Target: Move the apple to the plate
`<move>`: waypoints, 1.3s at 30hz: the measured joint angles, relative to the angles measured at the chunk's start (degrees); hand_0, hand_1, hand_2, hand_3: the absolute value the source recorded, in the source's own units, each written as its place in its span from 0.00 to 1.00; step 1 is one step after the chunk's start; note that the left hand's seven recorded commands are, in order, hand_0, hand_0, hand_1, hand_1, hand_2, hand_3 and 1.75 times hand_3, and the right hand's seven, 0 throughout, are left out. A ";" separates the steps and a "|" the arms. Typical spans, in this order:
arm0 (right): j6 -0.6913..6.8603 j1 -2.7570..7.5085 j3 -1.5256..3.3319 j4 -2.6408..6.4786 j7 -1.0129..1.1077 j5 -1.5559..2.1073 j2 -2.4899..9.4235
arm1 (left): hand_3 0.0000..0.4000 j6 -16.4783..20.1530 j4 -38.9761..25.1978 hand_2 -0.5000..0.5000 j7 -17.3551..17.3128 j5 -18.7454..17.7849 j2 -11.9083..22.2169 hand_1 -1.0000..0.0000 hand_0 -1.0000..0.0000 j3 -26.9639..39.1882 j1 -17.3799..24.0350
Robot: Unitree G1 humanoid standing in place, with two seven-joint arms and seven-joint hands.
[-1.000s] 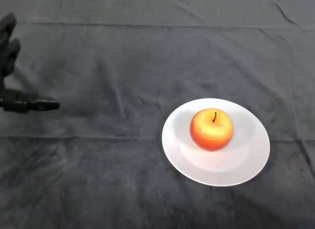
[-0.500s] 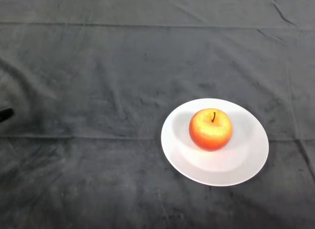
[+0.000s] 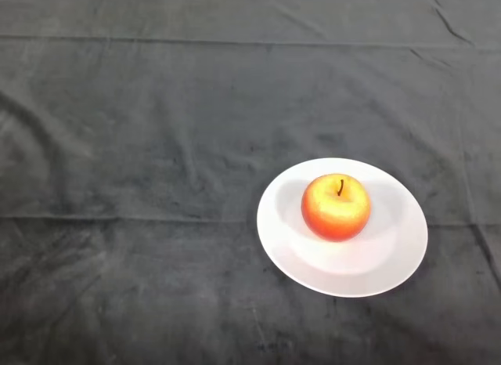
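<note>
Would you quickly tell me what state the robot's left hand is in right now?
Left hand: not in view, so its state cannot be told. The apple sits on the plate, with nothing holding it.

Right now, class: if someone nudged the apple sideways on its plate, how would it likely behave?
The apple looks round and smooth, so it would probably roll rather than slide. It sits stem up near the middle of the white plate, whose raised rim may slow it. It seems firm, so it likely would not squash.
</note>
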 measured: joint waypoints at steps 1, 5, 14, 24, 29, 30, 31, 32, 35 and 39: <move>0.01 0.00 0.02 0.00 0.00 0.00 0.01 | 0.00 0.00 0.00 0.50 0.74 -0.02 0.00 1.00 1.00 0.10 0.00; 0.01 0.00 0.01 0.00 0.00 0.00 0.00 | 0.00 -0.04 0.00 0.50 3.36 -0.02 0.00 1.00 1.00 1.57 0.00; 0.01 0.00 0.00 0.00 0.00 0.00 0.00 | 0.00 -0.36 0.00 0.50 6.73 0.09 -0.01 1.00 1.00 1.82 0.00; 0.01 0.00 0.00 0.00 0.00 0.00 0.00 | 0.00 -1.33 -0.01 0.50 9.08 0.32 -0.01 1.00 1.00 1.71 0.00; 0.01 0.00 0.00 0.00 0.00 0.00 0.00 | 0.00 -1.39 -0.01 0.50 9.73 1.59 -0.02 1.00 1.00 1.57 -0.01; 0.01 0.00 0.00 0.00 0.00 0.00 0.00 | 0.00 -1.40 -0.01 0.50 9.86 1.65 -0.02 1.00 1.00 1.50 -0.01; 0.01 0.00 0.00 0.00 0.00 0.00 0.00 | 0.00 -1.40 -0.01 0.50 10.06 1.78 -0.02 1.00 1.00 1.42 -0.01; 0.01 0.00 0.00 0.00 0.00 0.00 0.00 | 0.00 -1.40 -0.01 0.50 10.21 2.08 -0.02 1.00 1.00 1.31 0.00; 0.01 0.00 0.00 0.00 0.00 0.00 0.00 | 0.00 -1.42 -0.01 0.50 10.32 2.58 -0.02 1.00 1.00 1.03 0.00; 0.01 0.00 0.00 0.00 0.00 0.00 0.00 | 0.00 -1.43 -0.01 0.50 10.44 3.34 -0.03 1.00 1.00 0.37 0.00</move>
